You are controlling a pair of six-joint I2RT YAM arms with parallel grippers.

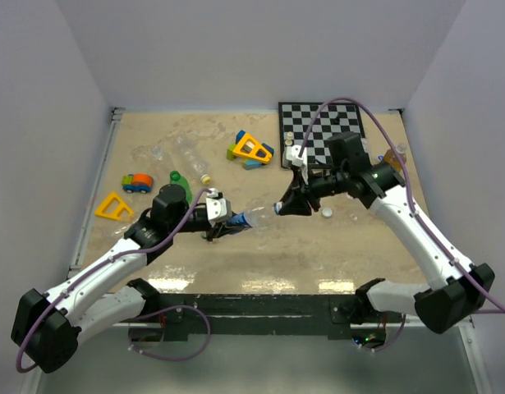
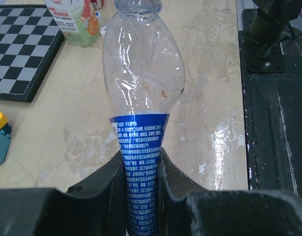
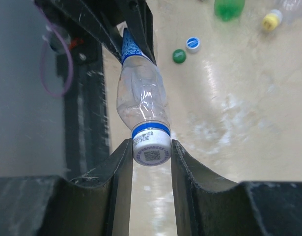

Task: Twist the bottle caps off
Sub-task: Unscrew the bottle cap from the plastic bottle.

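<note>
A clear bottle with a blue label (image 1: 254, 218) hangs level above the table between my two grippers. My left gripper (image 1: 227, 220) is shut on its labelled lower part (image 2: 142, 155), the crumpled body (image 2: 143, 69) pointing away. My right gripper (image 1: 283, 208) has its fingers against both sides of the bottle's white cap (image 3: 151, 147), which sits on the neck above a blue ring. The bottle body (image 3: 141, 96) runs back to the left fingers. A loose green cap (image 3: 178, 55) and a blue-and-white cap (image 3: 192, 44) lie on the table. A white cap (image 1: 327, 212) lies by the right gripper.
A green bottle (image 1: 176, 177) and a clear bottle with a yellow cap (image 1: 193, 158) lie at the back left. A chessboard (image 1: 322, 131) sits at the back right. Toy blocks (image 1: 250, 149), a toy car (image 1: 138, 181) and a yellow triangle (image 1: 113, 206) are scattered around.
</note>
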